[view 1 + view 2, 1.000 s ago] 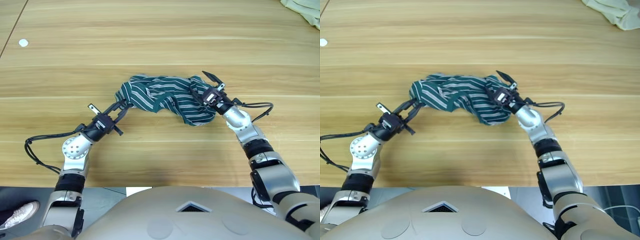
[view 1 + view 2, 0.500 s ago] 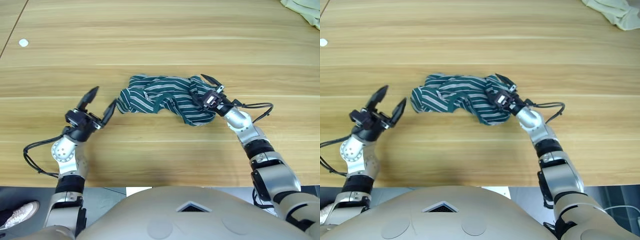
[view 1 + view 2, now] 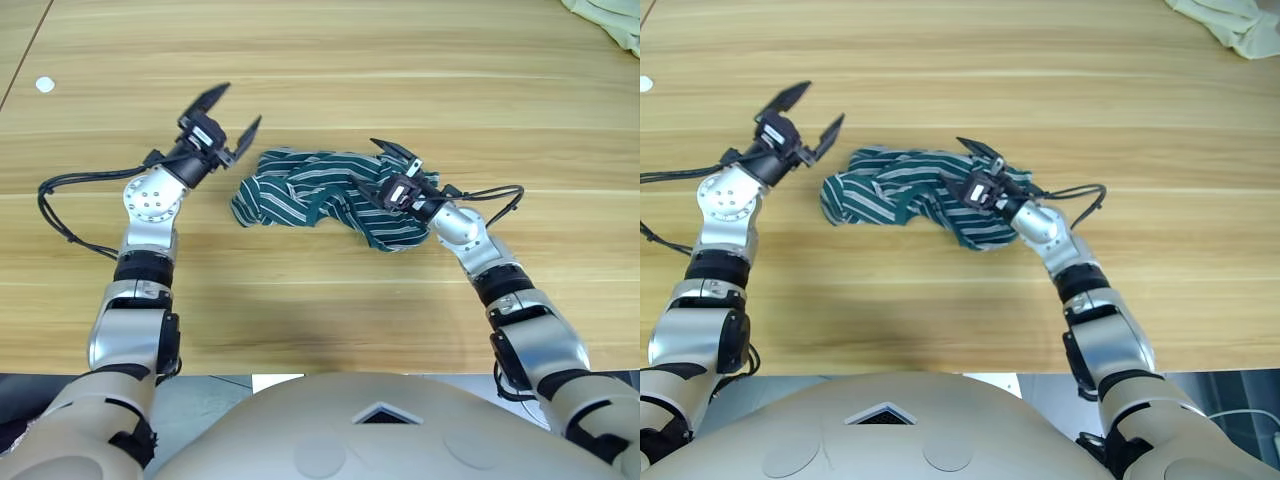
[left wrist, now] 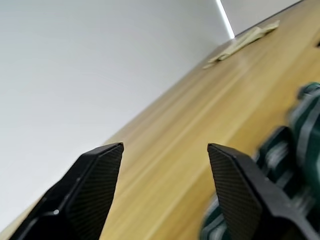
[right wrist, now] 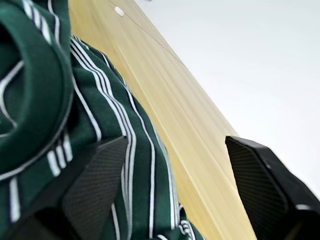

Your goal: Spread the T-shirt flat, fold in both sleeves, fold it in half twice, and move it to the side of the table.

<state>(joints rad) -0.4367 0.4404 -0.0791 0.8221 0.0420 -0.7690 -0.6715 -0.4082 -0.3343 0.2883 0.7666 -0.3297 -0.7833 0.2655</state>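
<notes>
Crumpled T-shirt (image 3: 318,195) lies mid-table (image 3: 320,60), long axis left to right: my right gripper (image 3: 395,157), spread, sits on its right end; my left gripper (image 3: 240,106), spread, just off its left.

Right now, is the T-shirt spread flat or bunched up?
Bunched up, not spread. The T-shirt lies in a crumpled, twisted heap on the table, folds piled over each other and stripes running in different directions.
</notes>
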